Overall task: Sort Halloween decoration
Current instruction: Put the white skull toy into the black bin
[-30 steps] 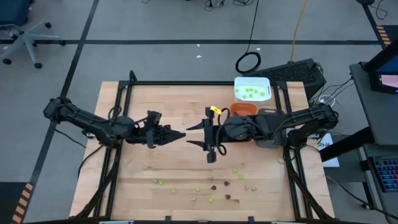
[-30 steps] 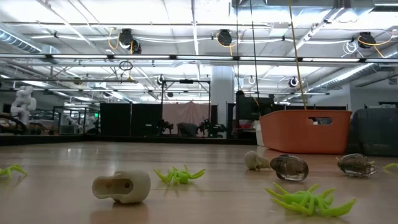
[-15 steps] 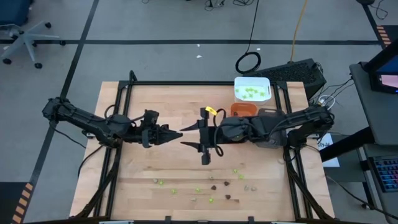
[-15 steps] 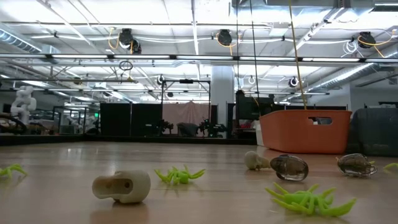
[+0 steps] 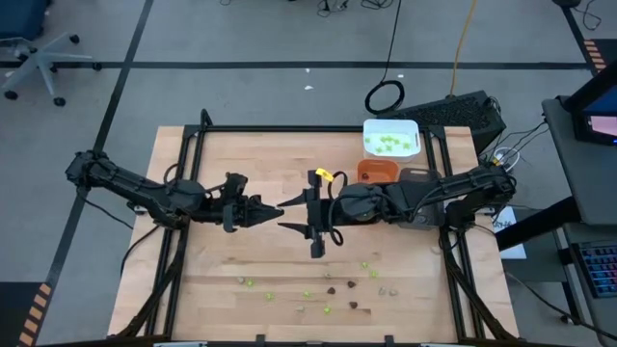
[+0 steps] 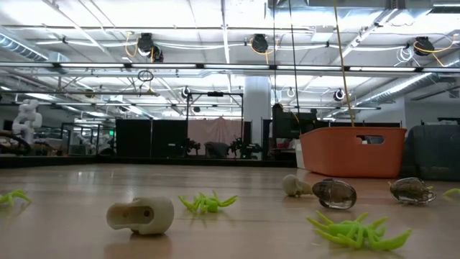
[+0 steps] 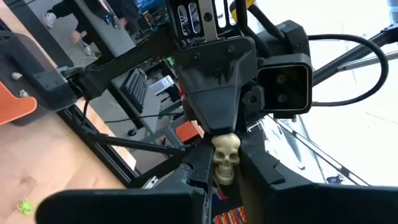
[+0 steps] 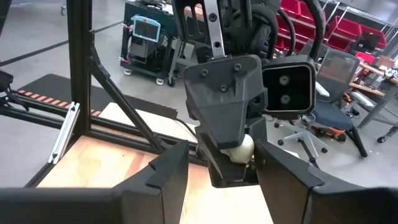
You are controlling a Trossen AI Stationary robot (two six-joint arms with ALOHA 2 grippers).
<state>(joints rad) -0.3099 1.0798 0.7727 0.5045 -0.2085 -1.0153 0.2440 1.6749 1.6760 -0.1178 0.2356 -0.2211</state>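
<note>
High over the middle of the table my two grippers meet tip to tip. My left gripper (image 5: 274,209) is shut on a small pale skull (image 7: 225,158), one piece of the Halloween decoration. My right gripper (image 5: 282,215) faces it, open. Its two fingers (image 8: 168,180) stand on either side of the skull (image 8: 240,149) and of the left fingertips, apart from both. More pieces lie loose on the wood near the front edge: lime-green spiders (image 6: 207,203), dark brown pieces (image 6: 334,193) and another pale skull (image 6: 140,216). My left gripper pinches the skull by its two sides (image 7: 216,163) between its two fingers, at their free ends. The fingers lie about level and point toward the table's right. The skull is lifted clear, high above the wood, its face toward the left wrist.
At the back right stand a white tray (image 5: 409,127) with green pieces, an orange tray (image 5: 378,170) and a grey one (image 5: 416,174) under the right arm. The loose pieces (image 5: 331,289) are scattered along the near edge, from left to right of centre. A black frame (image 5: 202,130) borders the table.
My right gripper has crept a little toward the table's left, closing on the left gripper's tip, its fingers open as before. My left gripper and the skull have stayed in place.
</note>
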